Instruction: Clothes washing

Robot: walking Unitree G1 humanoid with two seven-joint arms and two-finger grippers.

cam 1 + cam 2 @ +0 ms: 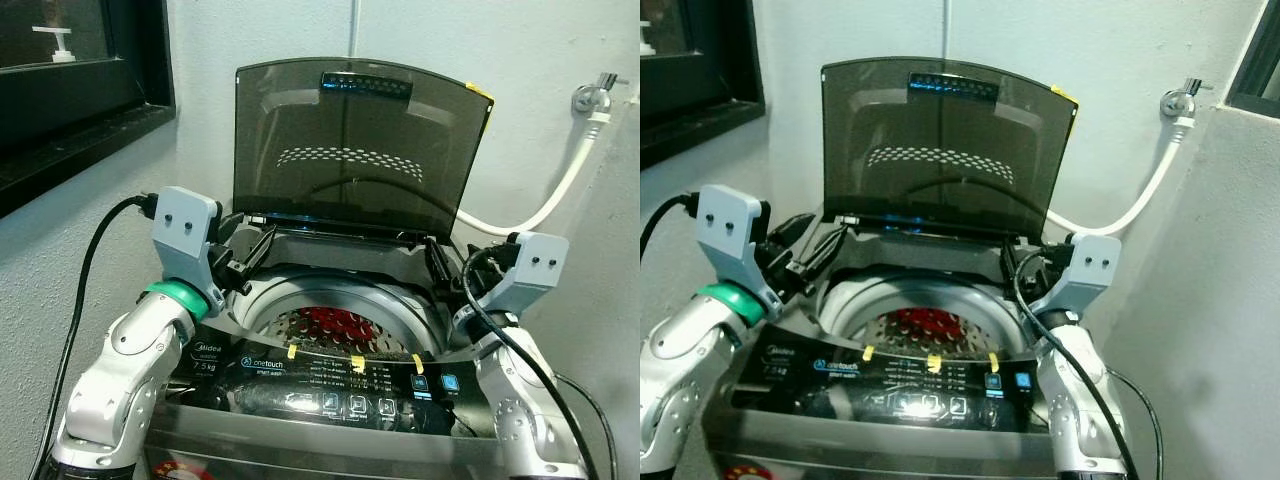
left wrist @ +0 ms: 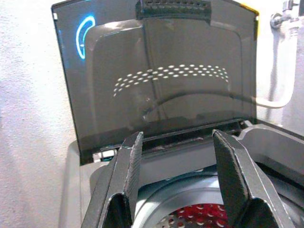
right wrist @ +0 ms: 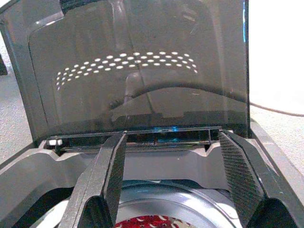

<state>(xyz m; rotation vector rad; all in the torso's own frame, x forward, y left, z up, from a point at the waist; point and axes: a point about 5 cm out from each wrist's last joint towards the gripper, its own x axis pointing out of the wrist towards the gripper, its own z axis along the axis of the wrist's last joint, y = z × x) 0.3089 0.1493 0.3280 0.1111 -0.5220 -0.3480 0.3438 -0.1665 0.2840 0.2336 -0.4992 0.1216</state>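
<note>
A grey top-loading washing machine (image 1: 340,385) stands before me with its smoked lid (image 1: 350,150) raised upright. Deep in the steel drum (image 1: 290,310) lies something red (image 1: 335,322); I cannot tell whether it is cloth or part of the drum. My left gripper (image 1: 255,250) hovers open over the left rim of the tub, pointing toward the lid. Over the right rim my right gripper (image 1: 440,268) is open too. Both wrist views look between empty spread fingers (image 2: 128,171) (image 3: 111,166) at the lid and the tub below.
A black-framed window (image 1: 90,110) and its sill lie to the left. At the right wall a tap (image 1: 590,98) feeds a white hose (image 1: 540,210) running behind the machine. The control panel (image 1: 925,385) faces me at the front. Black cables hang off both arms.
</note>
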